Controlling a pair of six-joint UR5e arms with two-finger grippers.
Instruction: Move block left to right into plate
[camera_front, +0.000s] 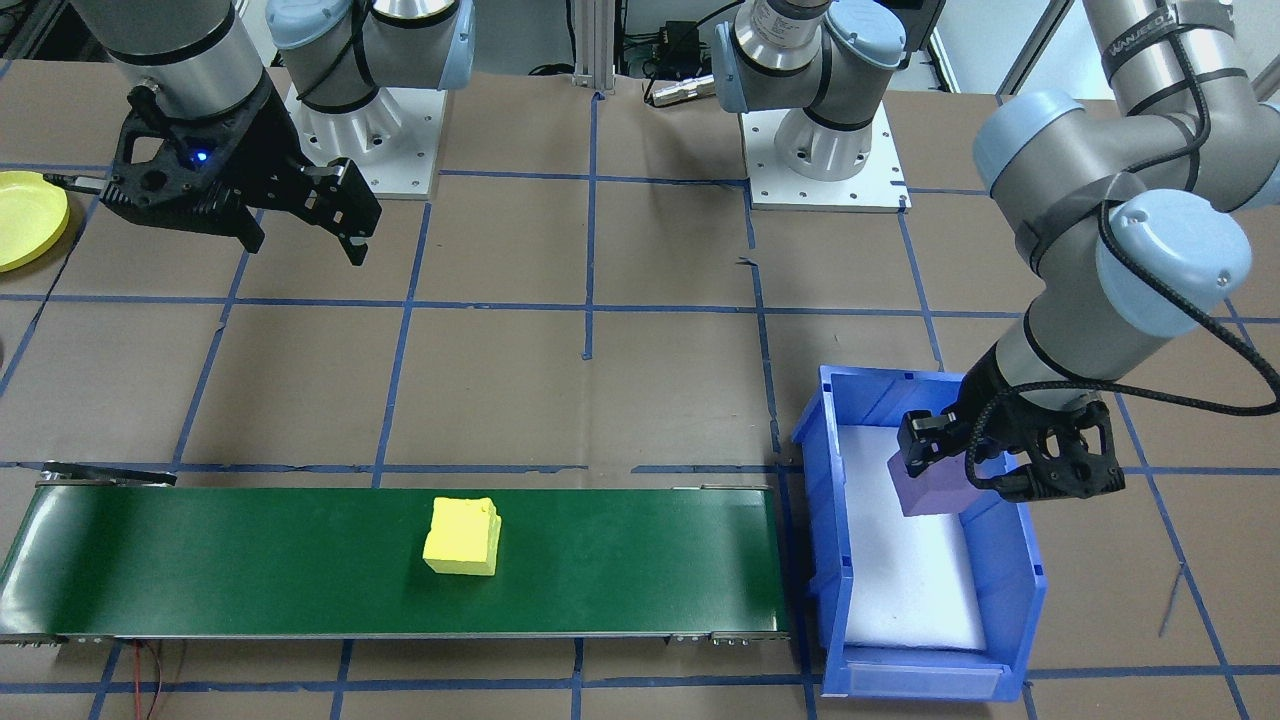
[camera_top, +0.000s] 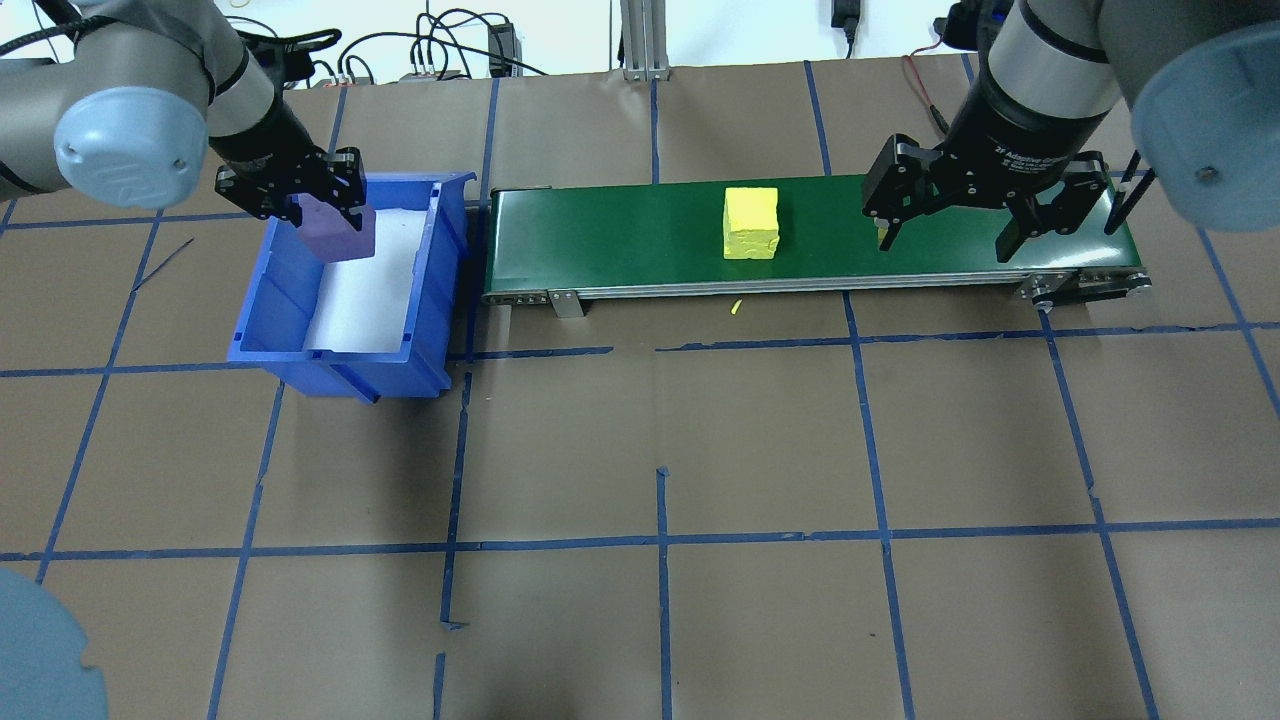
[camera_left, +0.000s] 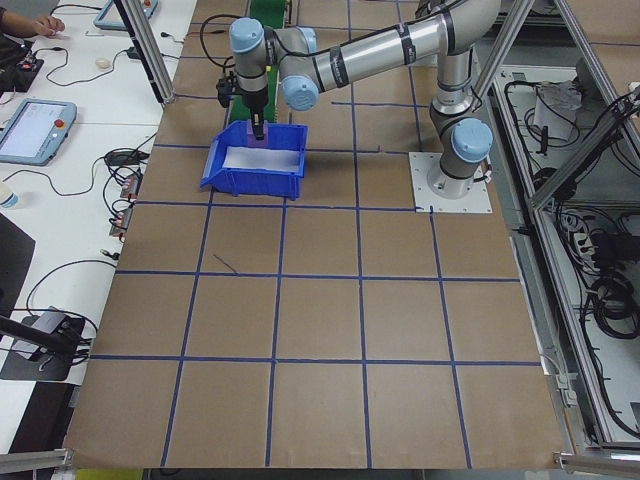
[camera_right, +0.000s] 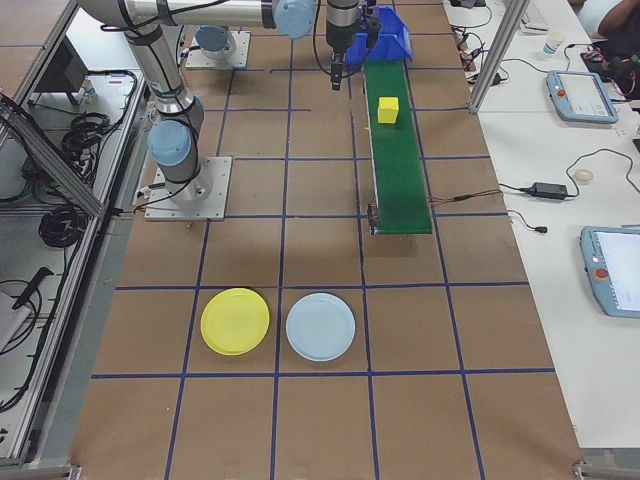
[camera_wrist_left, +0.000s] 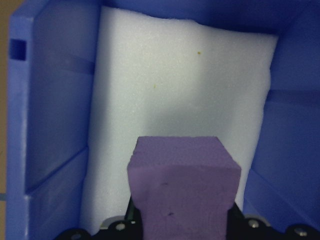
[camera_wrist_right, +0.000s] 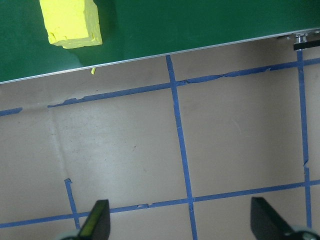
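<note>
A purple block (camera_top: 340, 232) is gripped by the left end effector (camera_top: 318, 205) over the bin (camera_top: 440, 290) — a yellow block (camera_top: 751, 222) waits mid-belt (camera_top: 620, 240). The right end effector (camera_top: 950, 225) is open, the plate (camera_right: 235, 321) empty — transfer not yet done.

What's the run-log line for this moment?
left gripper: shut on purple block, over blue bin | right gripper: open, empty | yellow block: on conveyor belt

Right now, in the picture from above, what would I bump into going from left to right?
Blue bin with the left gripper holding a purple block → green belt → yellow block → right gripper.
</note>
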